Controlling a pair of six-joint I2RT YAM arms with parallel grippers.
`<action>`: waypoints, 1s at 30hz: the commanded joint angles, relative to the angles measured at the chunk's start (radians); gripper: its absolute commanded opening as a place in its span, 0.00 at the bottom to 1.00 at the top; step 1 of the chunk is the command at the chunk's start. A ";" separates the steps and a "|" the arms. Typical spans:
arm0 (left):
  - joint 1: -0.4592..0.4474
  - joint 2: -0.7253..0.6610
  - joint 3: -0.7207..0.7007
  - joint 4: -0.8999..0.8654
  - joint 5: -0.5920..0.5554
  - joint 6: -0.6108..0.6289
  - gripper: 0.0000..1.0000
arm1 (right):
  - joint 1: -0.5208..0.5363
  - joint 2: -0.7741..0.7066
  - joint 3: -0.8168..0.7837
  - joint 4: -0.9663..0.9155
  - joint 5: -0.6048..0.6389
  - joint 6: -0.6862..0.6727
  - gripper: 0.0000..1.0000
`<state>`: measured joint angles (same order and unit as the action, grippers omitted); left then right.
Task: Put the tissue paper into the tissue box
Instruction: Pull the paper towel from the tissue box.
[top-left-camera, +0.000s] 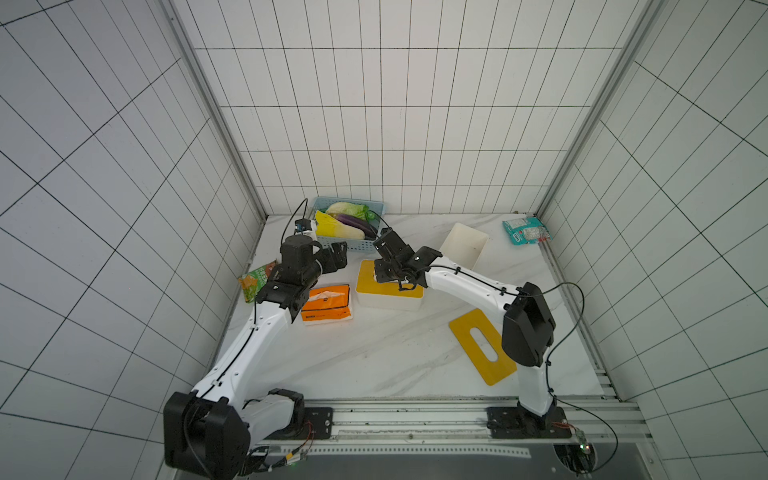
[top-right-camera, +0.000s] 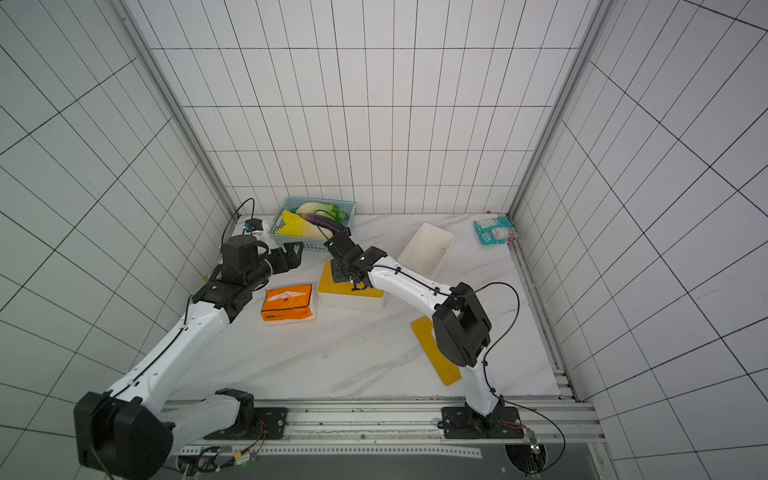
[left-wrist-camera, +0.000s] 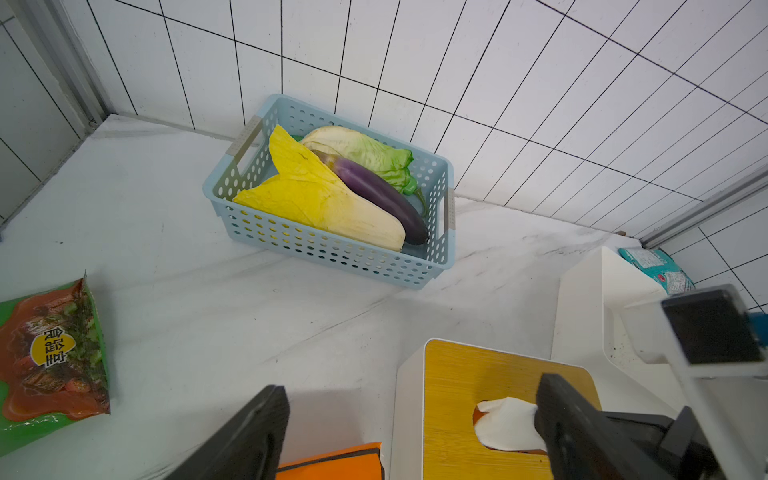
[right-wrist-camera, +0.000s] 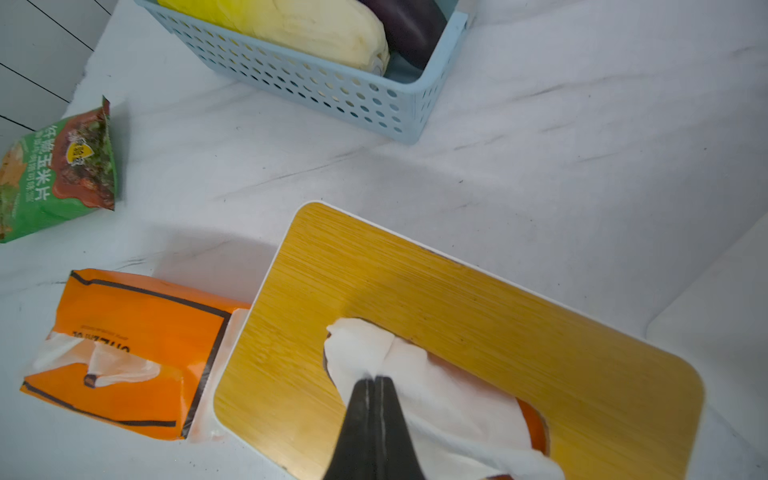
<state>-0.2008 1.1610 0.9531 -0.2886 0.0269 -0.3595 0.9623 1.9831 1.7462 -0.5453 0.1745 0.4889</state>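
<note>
The left gripper (top-left-camera: 337, 257) hangs open and empty near the orange tissue pack (top-left-camera: 328, 302); just right, on the lidded tissue box (top-left-camera: 368, 284), the right gripper (right-wrist-camera: 374, 382) is closed on the tissue (right-wrist-camera: 419, 365) poking from the lengthwise slot (right-wrist-camera: 536, 428), directly under its tips.

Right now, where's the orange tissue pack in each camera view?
Top view: orange tissue pack, table centre-left, beside the yellow-lidded box.
Top view: same place, beside that box.
Left wrist: only a cropped orange corner, near the box.
Right wrist: whole pack, at the box's short end.
Shared landmark: the yellow-lidded box.
</note>
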 joint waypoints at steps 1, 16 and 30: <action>0.004 0.005 0.016 0.011 0.006 0.000 0.92 | 0.004 -0.042 -0.002 0.001 -0.023 -0.033 0.10; 0.004 0.004 0.015 0.009 0.005 0.002 0.92 | -0.211 -0.215 0.030 -0.254 -0.624 -0.627 0.63; 0.009 0.007 0.016 0.010 0.016 0.002 0.92 | -0.321 0.118 0.305 -0.521 -0.718 -0.866 0.58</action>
<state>-0.1978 1.1618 0.9531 -0.2890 0.0319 -0.3595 0.6376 2.0918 1.9907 -1.0119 -0.5198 -0.3332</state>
